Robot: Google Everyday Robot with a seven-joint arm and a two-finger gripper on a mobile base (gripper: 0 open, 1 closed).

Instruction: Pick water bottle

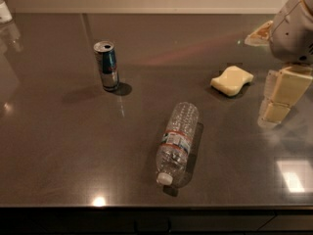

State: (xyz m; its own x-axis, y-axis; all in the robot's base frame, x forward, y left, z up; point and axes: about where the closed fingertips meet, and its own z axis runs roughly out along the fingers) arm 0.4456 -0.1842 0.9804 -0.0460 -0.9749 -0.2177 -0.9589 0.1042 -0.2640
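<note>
The clear ribbed plastic water bottle with a white cap lies on its side on the dark glossy counter, cap toward the near edge; the cream gripper hangs at the right, well apart; how far open it is cannot be told; a pale yellow block, perhaps a sponge, lies between them.

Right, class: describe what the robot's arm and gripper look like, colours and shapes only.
The arm is a bulky, rounded off-white shell. Below it, at the right edge of the view, the gripper is made of pale cream, blocky segments. No cables or markings show.
</note>
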